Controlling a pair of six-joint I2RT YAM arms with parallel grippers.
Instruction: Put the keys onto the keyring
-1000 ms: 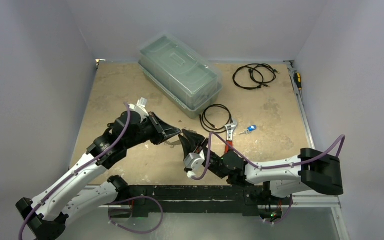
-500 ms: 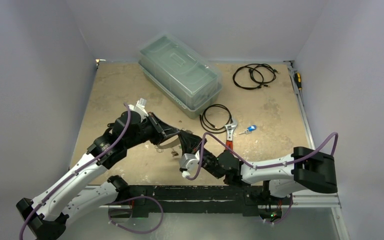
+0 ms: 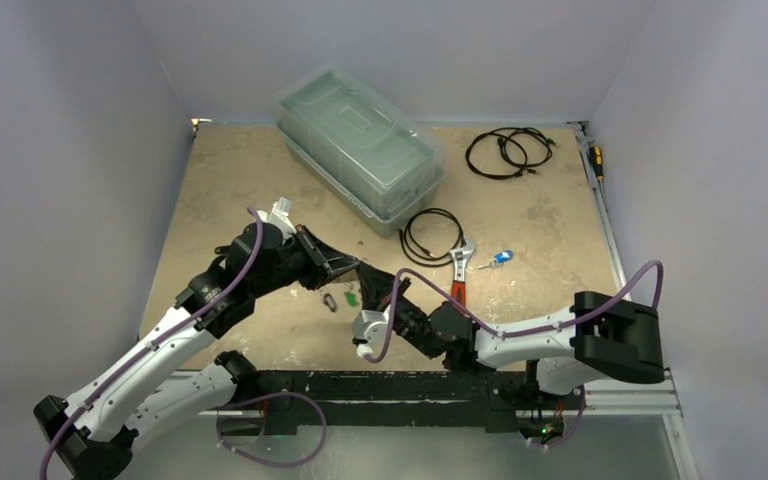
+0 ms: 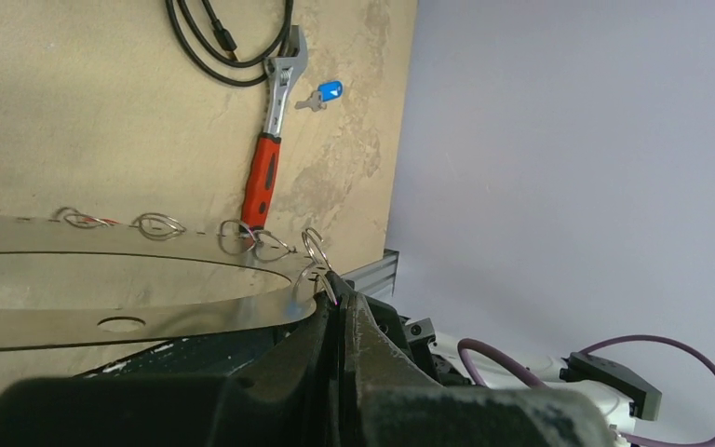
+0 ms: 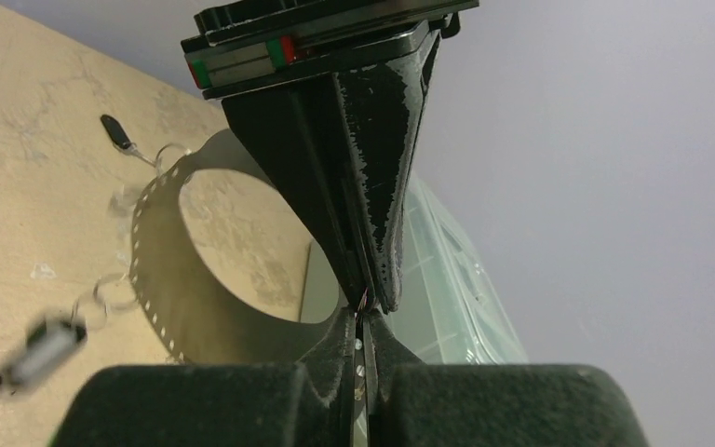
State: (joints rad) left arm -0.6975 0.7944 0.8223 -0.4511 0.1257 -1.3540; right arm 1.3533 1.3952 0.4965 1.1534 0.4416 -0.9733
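Observation:
The keyring is a wide, thin metal band (image 4: pixel 149 279) with small wire loops along its edge, held in the air between both grippers. My left gripper (image 3: pixel 357 268) is shut on its edge, seen in the left wrist view (image 4: pixel 340 300). My right gripper (image 3: pixel 373 286) is shut on the same band (image 5: pixel 163 279), tip to tip with the left gripper's fingers (image 5: pixel 372 158). A black-tagged key (image 3: pixel 328 300) and a green-tagged key (image 3: pixel 350 297) hang from the band. A blurred white-tagged key (image 5: pixel 42 346) swings below it. A blue-tagged key (image 3: pixel 501 258) lies on the table beside the wrench.
A red-handled wrench (image 3: pixel 458 275) lies right of the grippers, with a black coiled cable (image 3: pixel 432 236) behind it. A clear lidded box (image 3: pixel 360 150) stands at the back. Another cable coil (image 3: pixel 508 152) and a yellow-handled tool (image 3: pixel 596 160) lie back right.
My right arm has turned a little beside the left gripper. The keyring has turned between the grippers, and the hanging keys now show below them.

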